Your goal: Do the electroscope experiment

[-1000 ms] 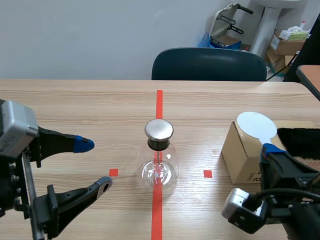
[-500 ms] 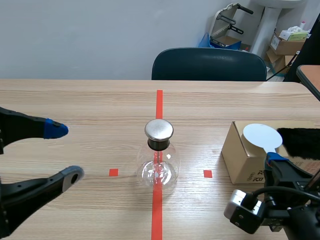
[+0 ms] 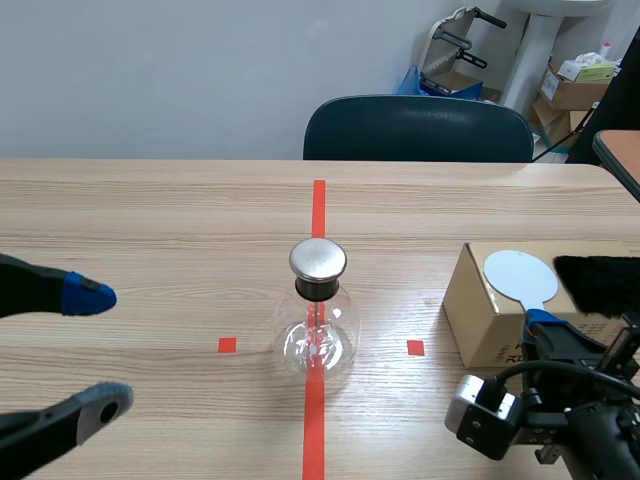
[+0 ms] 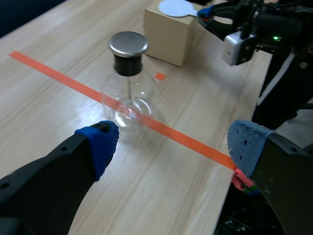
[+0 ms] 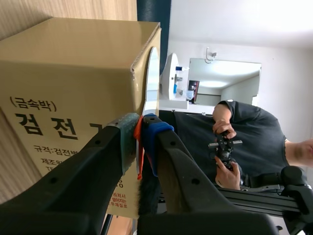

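Scene: electroscope flask (image 3: 318, 335) on the wooden counter's (image 3: 180, 220) centre tape. Left gripper (image 3: 98, 350) well aside, jaws wide, empty. Right gripper (image 3: 545, 322) holds white disc (image 3: 517, 273) by cardboard box (image 3: 480, 310).
Left wrist: flask ahead, untouched.
Right wrist: jaws clamped on disc's orange stem (image 5: 139, 147).
Judgement: set disc gently on cardboard box and release; don't jar glass.
Dark chair (image 3: 418, 128) beyond.

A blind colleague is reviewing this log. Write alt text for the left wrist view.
A round glass flask with a metal cap stands on a wooden table, astride an orange tape line, ahead of the open left gripper with its blue pads. Beyond it, the right gripper holds a white disc at a cardboard box's top.
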Controlling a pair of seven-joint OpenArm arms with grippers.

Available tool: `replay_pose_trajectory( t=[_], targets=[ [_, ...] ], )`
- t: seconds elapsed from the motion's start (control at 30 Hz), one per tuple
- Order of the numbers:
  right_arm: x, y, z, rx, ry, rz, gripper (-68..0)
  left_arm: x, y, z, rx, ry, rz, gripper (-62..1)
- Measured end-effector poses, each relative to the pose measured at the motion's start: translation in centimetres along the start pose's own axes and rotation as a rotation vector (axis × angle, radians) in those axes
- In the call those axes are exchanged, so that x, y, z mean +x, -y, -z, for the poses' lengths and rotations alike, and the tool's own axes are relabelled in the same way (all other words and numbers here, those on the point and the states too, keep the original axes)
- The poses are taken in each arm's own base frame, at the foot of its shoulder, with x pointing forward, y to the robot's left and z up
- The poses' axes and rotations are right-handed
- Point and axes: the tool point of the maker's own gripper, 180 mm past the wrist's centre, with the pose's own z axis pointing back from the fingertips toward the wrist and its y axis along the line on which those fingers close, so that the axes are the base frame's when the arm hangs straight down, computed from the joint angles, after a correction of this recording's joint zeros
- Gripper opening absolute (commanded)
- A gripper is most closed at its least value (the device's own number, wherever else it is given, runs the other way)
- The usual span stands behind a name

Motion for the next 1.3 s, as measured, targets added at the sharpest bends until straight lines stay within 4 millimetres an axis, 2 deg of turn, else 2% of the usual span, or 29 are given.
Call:
replay_pose_trajectory(
  t=[0.17,0.33,0.5,0.57,0.63,0.87,1.03,1.3],
  targets=[
    [0.0,0.0,0.0,0.002,0.0,0.0,-66.5,-1.1,2.9,1.3,-0.038,0.028,0.0,-13.3],
    [0.0,0.0,0.0,0.002,0.0,0.0,-66.5,-1.5,3.0,2.0,0.041,0.051,0.028,-13.3],
    [-0.1,0.0,0.0,0.001,-0.005,0.008,-65.3,-2.0,4.5,2.4,0.011,0.033,0.068,-13.3],
    [-0.1,0.0,0.0,0.001,-0.005,0.008,-59.2,-1.6,5.1,2.6,-0.003,0.043,0.068,-13.3],
    [-0.1,0.0,0.0,0.0,-0.007,0.011,-50.1,-1.1,5.2,2.8,0.005,0.056,0.072,-13.3],
    [-0.1,0.0,0.0,0.0,-0.007,0.011,-21.5,-0.4,3.4,3.1,0.046,0.055,0.103,-13.3],
    [-0.1,0.0,0.0,0.0,-0.007,0.011,0.4,-0.4,3.2,3.1,0.05,0.055,0.109,-13.3],
    [-0.3,0.0,0.0,-0.003,-0.015,0.024,0.4,-0.3,2.8,3.2,0.059,0.048,0.123,-13.3]
  ],
)
